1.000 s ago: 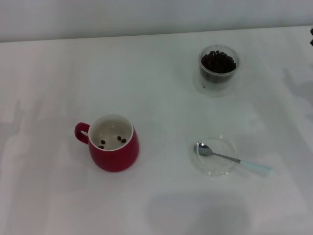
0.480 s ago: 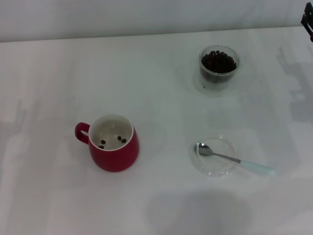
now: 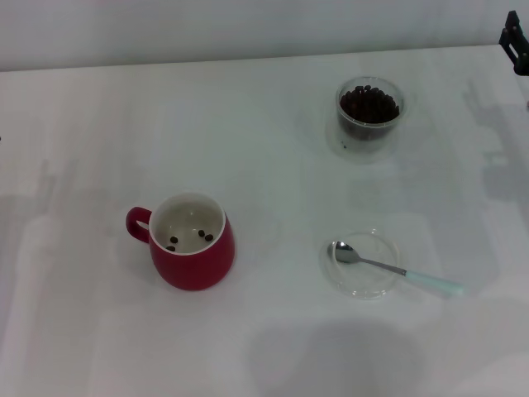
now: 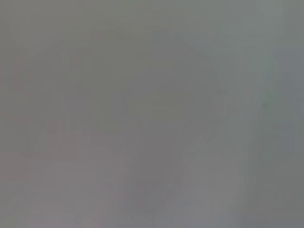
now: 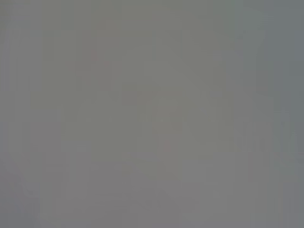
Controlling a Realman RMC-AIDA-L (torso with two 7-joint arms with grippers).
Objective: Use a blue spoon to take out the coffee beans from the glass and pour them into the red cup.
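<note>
In the head view, the red cup (image 3: pixel 192 241) stands at the front left with four coffee beans inside on its white bottom. The glass (image 3: pixel 369 109) stands at the back right, full of dark coffee beans (image 3: pixel 369 102). The blue spoon (image 3: pixel 395 269) lies with its metal bowl in a flat clear saucer (image 3: pixel 361 265) and its pale blue handle pointing right. A black part of my right gripper (image 3: pixel 516 41) shows at the far right edge, well away from the glass. My left gripper is out of view. Both wrist views show only plain grey.
The white table (image 3: pixel 248 124) fills the head view, with its back edge near the top. One stray bean (image 3: pixel 345 148) lies on the table by the foot of the glass. Arm shadows fall on the left and right sides.
My right gripper has come further into the head view at the upper right edge. The arm shadows on the table have shifted. The cup, glass, saucer and spoon have not moved.
</note>
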